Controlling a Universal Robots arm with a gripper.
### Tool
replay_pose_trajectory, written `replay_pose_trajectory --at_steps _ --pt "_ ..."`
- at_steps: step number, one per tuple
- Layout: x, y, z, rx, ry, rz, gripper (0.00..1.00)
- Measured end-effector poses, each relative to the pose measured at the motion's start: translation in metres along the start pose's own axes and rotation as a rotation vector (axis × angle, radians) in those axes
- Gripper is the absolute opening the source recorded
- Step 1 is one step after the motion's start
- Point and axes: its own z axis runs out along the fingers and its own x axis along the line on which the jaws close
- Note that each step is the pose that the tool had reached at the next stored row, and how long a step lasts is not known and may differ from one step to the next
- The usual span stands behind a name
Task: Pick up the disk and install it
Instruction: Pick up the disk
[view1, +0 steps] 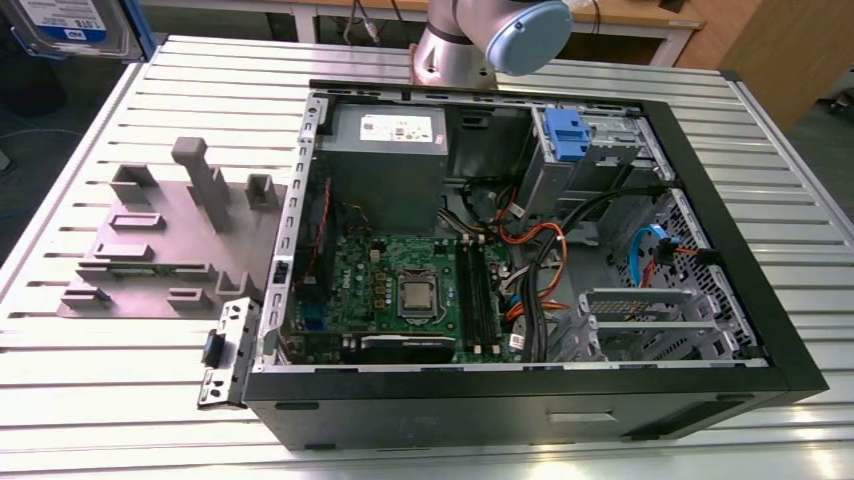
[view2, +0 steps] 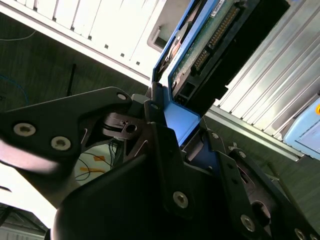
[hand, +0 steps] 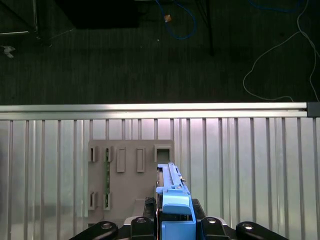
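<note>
My gripper (hand: 175, 226) is holding the disk (hand: 172, 197), clamping the blue carrier frame around its edges. In the second wrist view the disk (view2: 210, 45) shows its green circuit board and connector side, with the black fingers (view2: 157, 125) pressed on the blue frame and the gripper (view2: 177, 131) partly open. The first wrist view looks along the disk edge-on, raised over the grey fixture plate (hand: 130, 180). In the exterior view the labelled disk (view1: 67, 25) hangs at the far left corner, apart from the open computer case (view1: 534, 390).
The case lies open on the slatted metal table (view1: 107, 400), showing the motherboard (view1: 400, 290), a grey power supply box (view1: 387, 150), cables, and a drive bay (view1: 614, 150) with a small blue bracket (view1: 567, 135). The grey fixture plate (view1: 160, 240) lies to the exterior view's left of the case.
</note>
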Motion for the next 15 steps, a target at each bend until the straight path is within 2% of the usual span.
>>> replay_pose_trajectory --at_steps 8,15 --pt "0.0000 0.0001 -0.0037 0.0000 0.0000 0.000 0.36" --pt "-0.0001 0.0000 -0.0038 0.0001 -0.0001 0.000 0.36"
